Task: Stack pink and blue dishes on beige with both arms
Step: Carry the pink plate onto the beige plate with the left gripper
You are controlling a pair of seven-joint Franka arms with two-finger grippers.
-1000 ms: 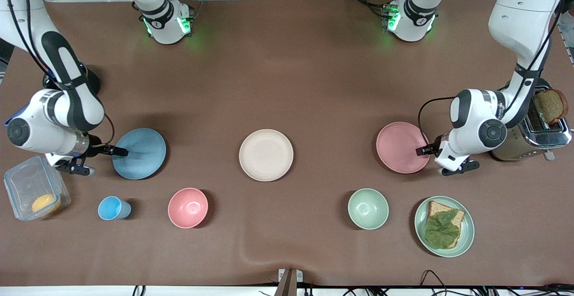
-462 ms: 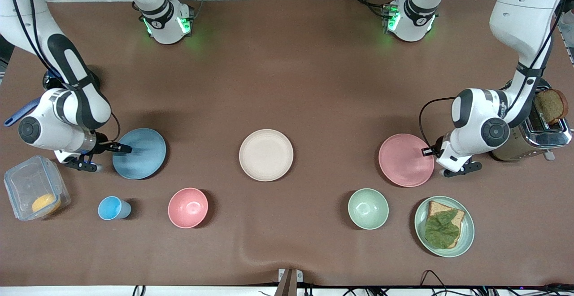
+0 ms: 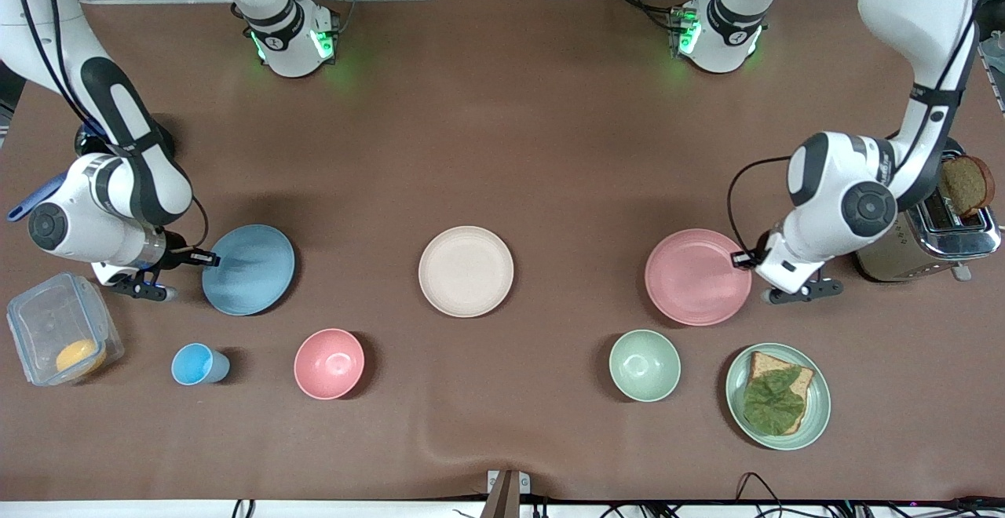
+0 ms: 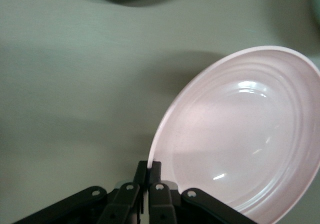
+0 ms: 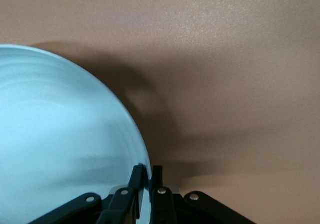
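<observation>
Right now I have both grippers clamped on plate rims: the left gripper pinches the pink plate at its 3 o'clock edge, seen in the front view, and the right gripper pinches the blue plate at its 9 o'clock edge. In the left wrist view the fingers close on the thin pink rim, and the plate hangs tilted over its shadow, so I judge it is off the cloth; the right wrist view shows the same thin bite on the blue rim. The beige plate lies bare at table centre, between the two and well apart from each. My worry is the grip: a narrow pinch on one edge lets a plate swing or slip out if I move fast, and the sagging free edge could catch the beige rim on the way in. If both arms arrive together, the plates or wrists could collide over the beige one, so I would stagger them. Counting: three flat empty plates (pink, blue, beige), one green plate with bread, two bowls, pink and green, one blue cup, one clear box, one toaster.
</observation>
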